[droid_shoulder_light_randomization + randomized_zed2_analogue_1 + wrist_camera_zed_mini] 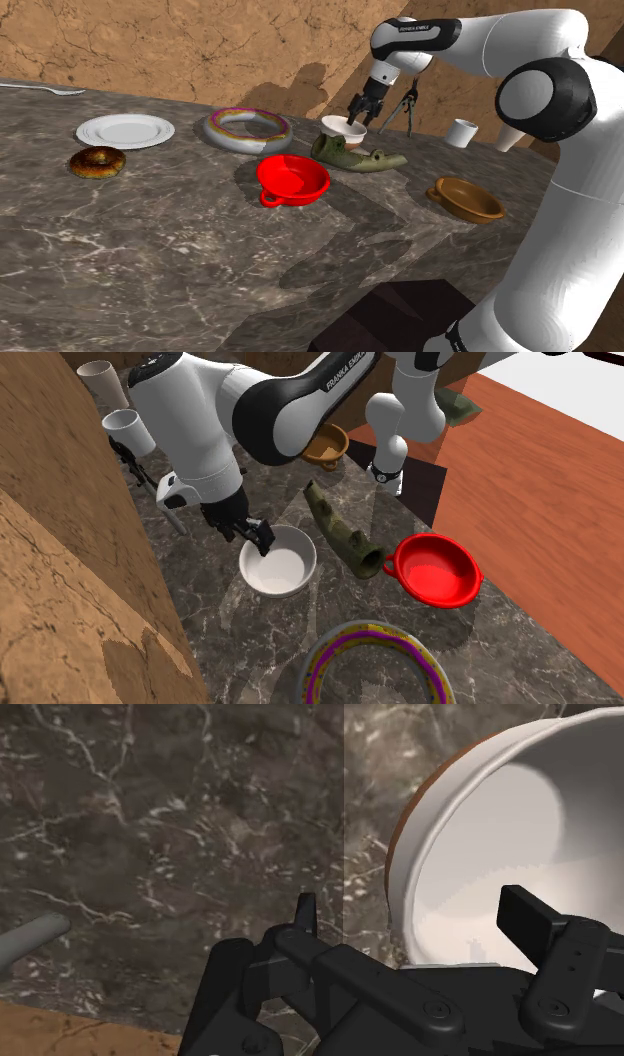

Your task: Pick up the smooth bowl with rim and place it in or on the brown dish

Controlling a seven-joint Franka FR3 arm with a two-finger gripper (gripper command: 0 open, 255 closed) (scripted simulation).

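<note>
In the shoulder view we see the gripper [364, 110] down at the rim of the white bowl [340, 127], on that bowl's right side as this view shows it. The bowl stands on the dark marble counter [180, 250] near the back wall, just behind a green boot-shaped piece [355, 155]. The brown dish [468, 198] lies well apart from the bowl, further to this view's right and nearer the stand. A red bowl [293, 180] sits in front of the green piece.

In the second exterior view we find the bowl upright, with the gripper's fingers astride its rim on the side toward the wall.

In the wrist view we see the fingers standing apart. The outer finger [305, 914] has bare counter between it and the bowl's wall, and the inner finger [525, 914] hangs over the white hollow. We cannot tell whether that one touches. The gripper clasps nothing.
</note>
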